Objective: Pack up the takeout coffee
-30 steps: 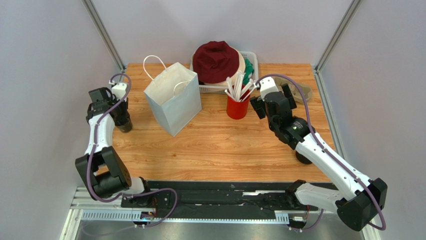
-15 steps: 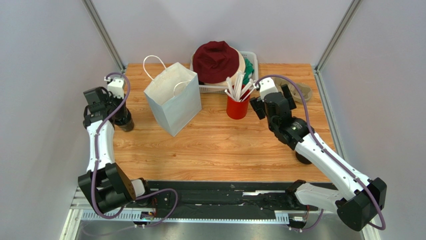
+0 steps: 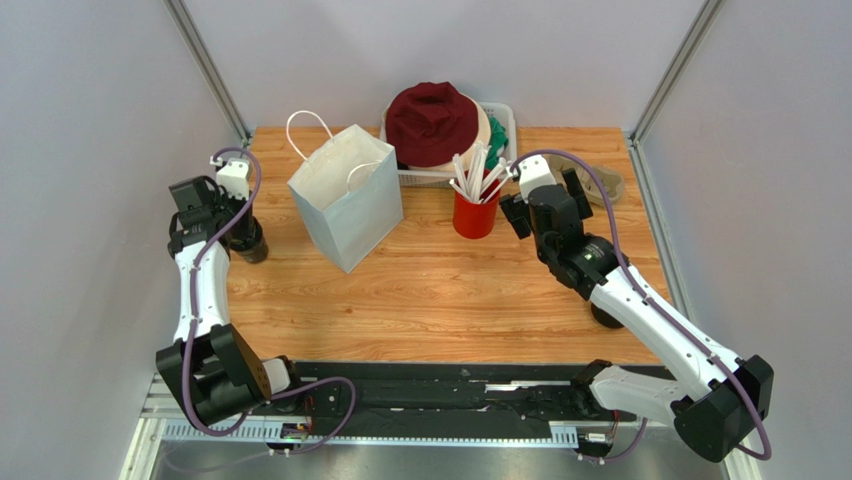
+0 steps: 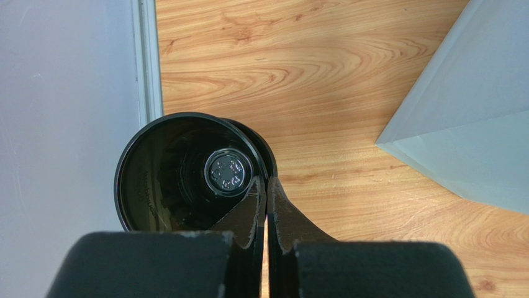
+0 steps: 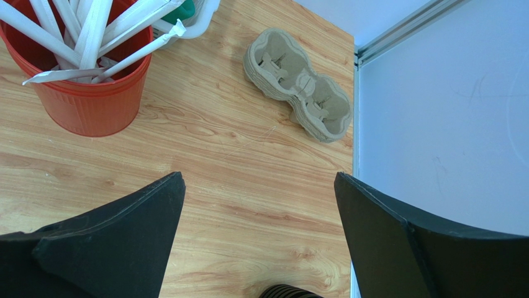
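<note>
Left pincer (image 4: 266,186) is pressed together, with the rim of the coffee cup (image 4: 186,174) pinched between the fingers: one tip is seen inside the cup, the other outside. The cup is located at the left edge of the bench (image 3: 450,300), close to the side wall and left of the white paper bag (image 3: 345,200), apart from it. The cup is seen open-topped, dark and slightly brownish inside, with a moulded disc at the bottom. A second black rim is seen just behind its right side; what it belongs to cannot be told. Whether the cup is resting on the bench or raised cannot be told.

Right pincer (image 5: 259,180) is spread wide, nothing is held, and it is poised above bare wood. The red cup (image 5: 93,93) filled with wrapped straws (image 5: 93,31) is seen to its left, the cardboard cup carrier (image 5: 298,87) ahead near the right wall. A dark ribbed round item (image 5: 287,292) is partly seen at the bottom edge of the right wrist view.
</note>
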You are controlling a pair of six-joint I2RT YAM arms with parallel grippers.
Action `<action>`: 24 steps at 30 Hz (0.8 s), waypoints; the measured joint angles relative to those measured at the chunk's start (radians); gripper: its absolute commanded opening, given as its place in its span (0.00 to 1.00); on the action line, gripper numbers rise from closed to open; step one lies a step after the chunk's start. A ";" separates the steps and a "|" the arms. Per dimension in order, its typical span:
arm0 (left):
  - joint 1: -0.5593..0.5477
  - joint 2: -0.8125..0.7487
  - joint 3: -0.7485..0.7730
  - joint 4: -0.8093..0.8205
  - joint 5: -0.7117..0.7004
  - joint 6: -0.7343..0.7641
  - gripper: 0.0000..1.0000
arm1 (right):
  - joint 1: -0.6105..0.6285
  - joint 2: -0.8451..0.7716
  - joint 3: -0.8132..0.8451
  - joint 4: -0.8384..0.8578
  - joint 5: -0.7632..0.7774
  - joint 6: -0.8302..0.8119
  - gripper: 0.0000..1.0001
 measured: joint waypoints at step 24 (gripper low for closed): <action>0.000 0.050 0.000 -0.002 0.010 -0.015 0.11 | 0.000 0.000 0.000 0.000 0.006 0.000 0.98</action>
